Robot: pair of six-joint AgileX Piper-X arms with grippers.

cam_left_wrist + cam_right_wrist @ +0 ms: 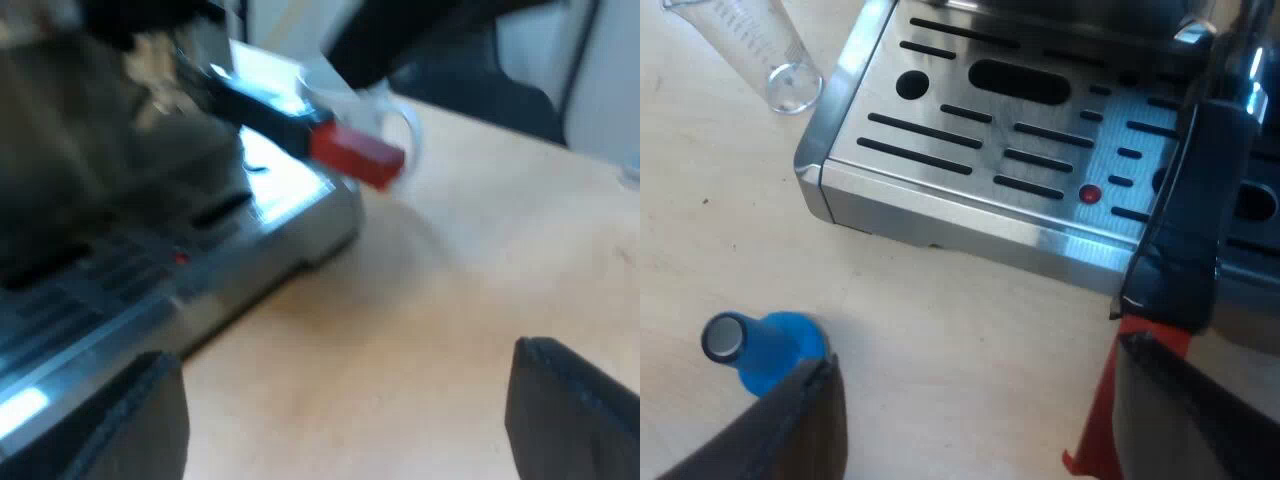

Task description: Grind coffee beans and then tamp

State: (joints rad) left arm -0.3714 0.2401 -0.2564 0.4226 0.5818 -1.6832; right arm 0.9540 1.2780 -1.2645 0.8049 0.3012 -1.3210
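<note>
The left claw (345, 430) hangs open over bare desk (450, 300), its two black fingers (135, 425) spread wide with nothing between them. Taken from that claw, the espresso machine (100, 180) stands at about ten o'clock, and its drip tray (120, 300) reaches almost to the nearer finger. The holder's dark handle (260, 105) juts out from the machine's front, pointing towards four o'clock, and its red end (357, 157) hangs clear above the tray's corner. A white mug (395, 110) stands on the desk just beyond the red end.

The right claw (975, 430) is open too, fingers well apart, gripping nothing. It is low over the desk at the front edge of the slotted tray. The handle runs down across the tray from about one o'clock, and its red end is just beside the inner face of one finger (1200, 410); whether they touch, I cannot tell. A blue tamper (770, 350) stands upright on the desk close against the other finger, at about nine o'clock from the claw. A clear measuring glass (760, 40) is on the desk near the tray's corner, at roughly eleven o'clock and well apart from the tamper.
</note>
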